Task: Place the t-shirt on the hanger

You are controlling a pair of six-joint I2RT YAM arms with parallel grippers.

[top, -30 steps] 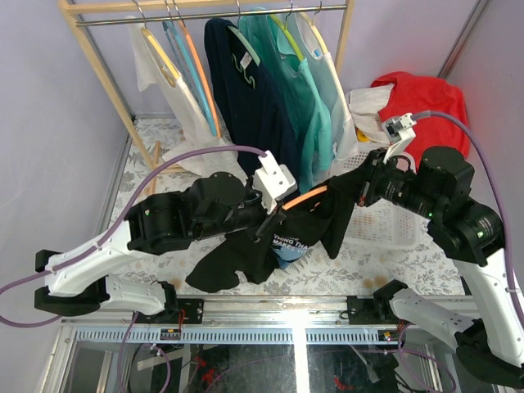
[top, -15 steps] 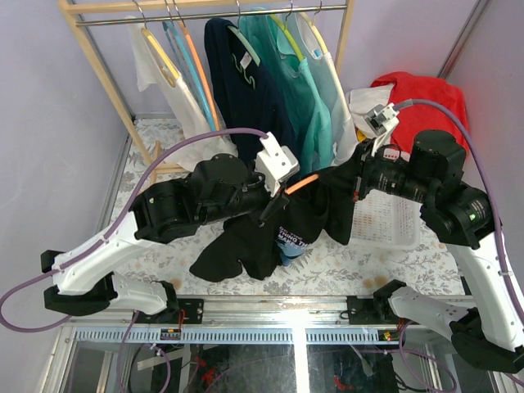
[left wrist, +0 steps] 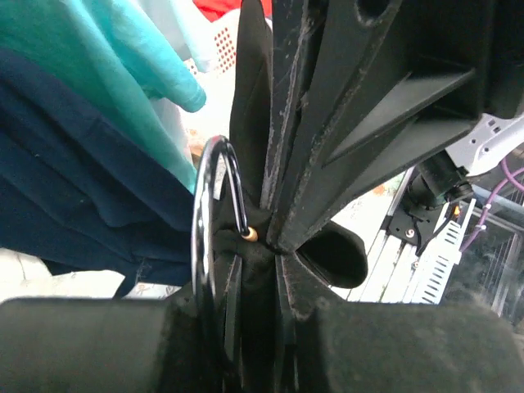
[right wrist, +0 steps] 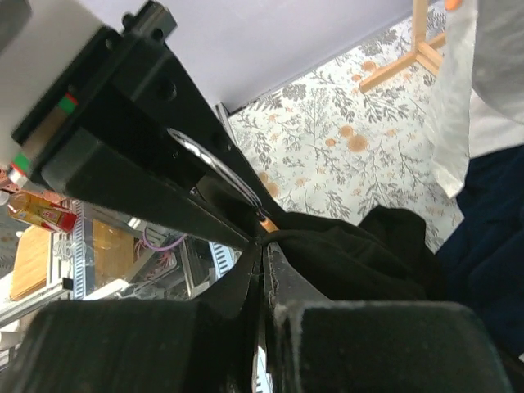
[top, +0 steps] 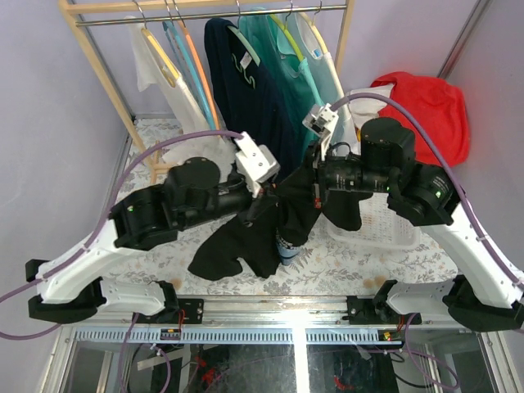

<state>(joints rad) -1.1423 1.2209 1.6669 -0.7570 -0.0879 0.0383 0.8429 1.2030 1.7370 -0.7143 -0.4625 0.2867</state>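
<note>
The black t-shirt (top: 266,233) hangs bunched between my two grippers above the table, its blue graphic (top: 284,243) just showing. My left gripper (top: 264,195) is shut at the neck of the hanger, with black cloth between its fingers (left wrist: 283,270). The silver hook (left wrist: 203,205) and an orange stub (left wrist: 248,234) of the hanger stick out at its tips; the rest of the hanger is hidden under cloth. My right gripper (top: 309,184) is tip to tip with the left and shut on a fold of the t-shirt (right wrist: 360,254). The orange stub (right wrist: 268,223) sits just beyond its tips.
Behind stands a wooden clothes rack (top: 98,57) with a navy shirt (top: 246,90), teal shirts (top: 299,82), white garments and yellow (top: 160,61) and blue hangers. A white laundry basket (top: 385,225) and a red cloth (top: 422,98) lie at the right.
Both grippers came together; the right one swung across to meet the left. The orange bar seen before is now covered by the black cloth.
</note>
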